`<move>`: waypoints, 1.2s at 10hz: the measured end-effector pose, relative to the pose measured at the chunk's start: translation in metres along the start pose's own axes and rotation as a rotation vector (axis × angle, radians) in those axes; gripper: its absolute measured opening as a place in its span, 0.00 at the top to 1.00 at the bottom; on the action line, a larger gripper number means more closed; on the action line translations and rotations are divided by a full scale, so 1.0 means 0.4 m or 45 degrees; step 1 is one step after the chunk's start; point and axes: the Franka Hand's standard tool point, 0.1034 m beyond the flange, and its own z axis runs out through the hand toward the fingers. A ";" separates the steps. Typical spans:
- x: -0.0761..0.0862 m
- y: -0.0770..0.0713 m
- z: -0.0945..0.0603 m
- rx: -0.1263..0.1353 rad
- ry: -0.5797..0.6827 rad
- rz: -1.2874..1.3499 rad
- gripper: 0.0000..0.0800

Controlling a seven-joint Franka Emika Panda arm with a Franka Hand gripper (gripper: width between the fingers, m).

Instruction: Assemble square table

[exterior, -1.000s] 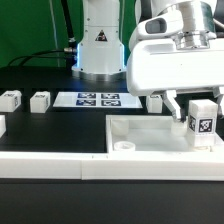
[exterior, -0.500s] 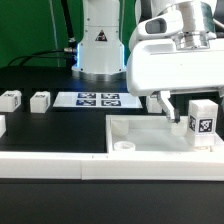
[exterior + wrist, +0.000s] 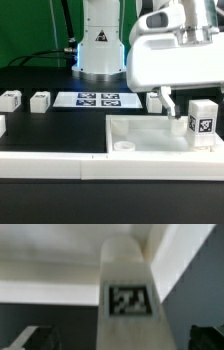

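Just behind the long white rail [image 3: 50,165] the square tabletop [image 3: 140,135] lies on the black table [image 3: 40,125], one tagged leg [image 3: 203,120] stands upright on it between my wide-open fingers [image 3: 28,336], which do not touch it, and far behind the tabletop is a green backdrop [image 3: 30,30].

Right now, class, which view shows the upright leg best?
The exterior view: the leg shows whole, upright at the tabletop's corner toward the exterior view's right, tag facing the camera. The wrist view gives only a blurred close-up of its tagged side, cut off by the frame.
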 end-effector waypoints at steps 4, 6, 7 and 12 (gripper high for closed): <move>0.004 -0.016 0.011 0.032 -0.233 0.031 0.19; -0.012 -0.043 0.047 0.051 -0.384 0.057 0.19; -0.034 -0.043 0.047 0.057 -0.465 0.058 0.19; -0.028 -0.009 0.022 0.072 -0.667 0.081 0.19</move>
